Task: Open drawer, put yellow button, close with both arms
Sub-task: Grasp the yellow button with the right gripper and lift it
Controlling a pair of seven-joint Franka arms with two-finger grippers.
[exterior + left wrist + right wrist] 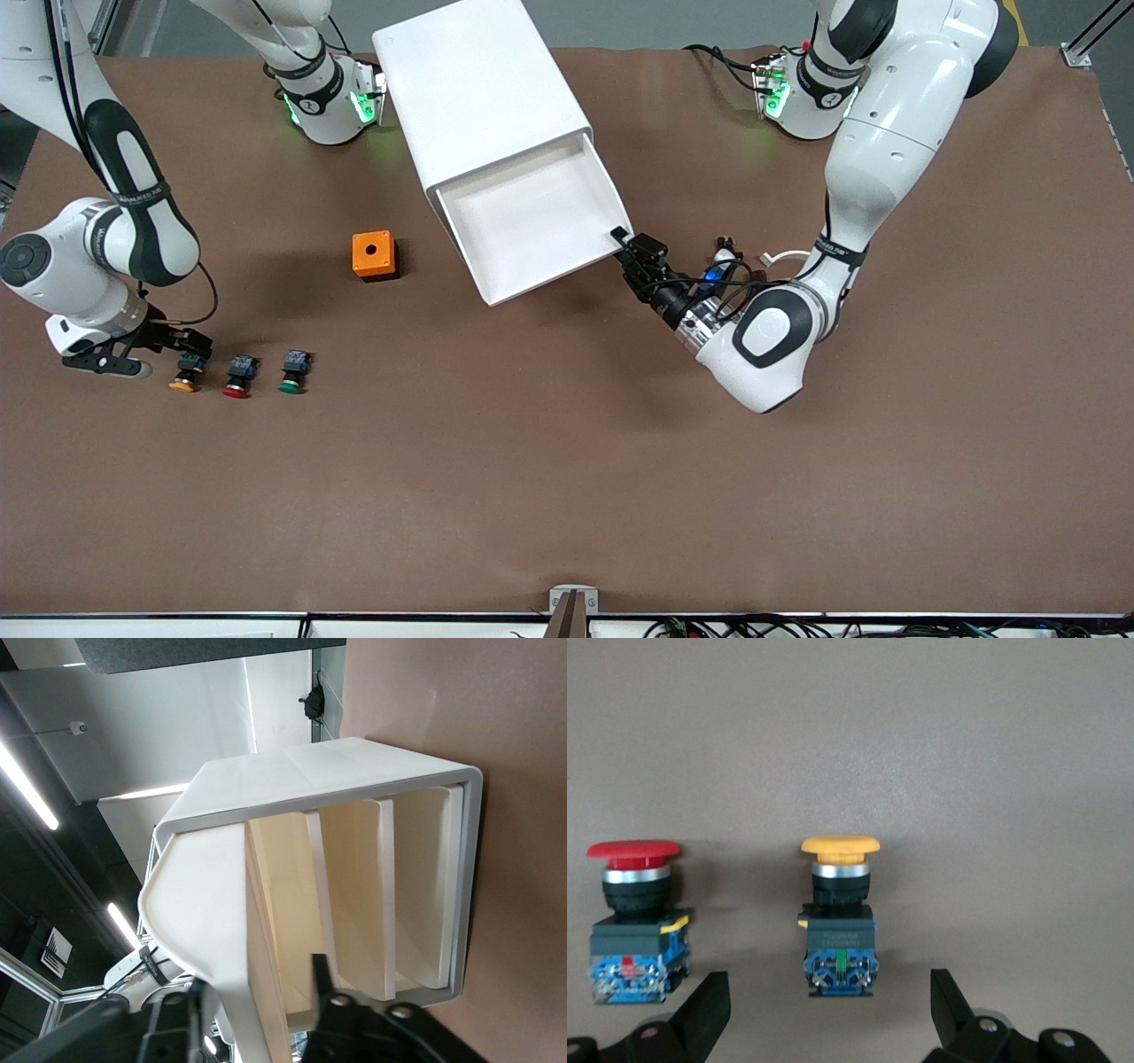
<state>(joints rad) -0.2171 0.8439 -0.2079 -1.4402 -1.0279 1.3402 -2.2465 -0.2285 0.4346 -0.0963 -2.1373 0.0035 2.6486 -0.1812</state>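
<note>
Right wrist view: the yellow button (840, 920) lies on the brown table with its blue block toward the right gripper (828, 1014), centred on the gap between the two black fingers (707, 1008), which stand wide apart and clear of it. The red button (636, 920) lies just beside it, outside the gap. In the front view the yellow button (186, 372) heads a row with the red one and the green button (293, 370), all near the right arm's end of the table; the right gripper (177, 339) is low, just beside the yellow one.

The drawer (532, 221), topmost in the white cabinet (478, 89), is pulled out. The left gripper (627, 248) is at its front corner with one finger (321, 979) showing just under the drawer's front lip; its fingers look partly apart, though whether they grip the lip is hard to tell.

An orange box (373, 255) sits between the buttons and the cabinet. Writing on the button blocks is too small to read. The table (567, 487) has a brown cover.
</note>
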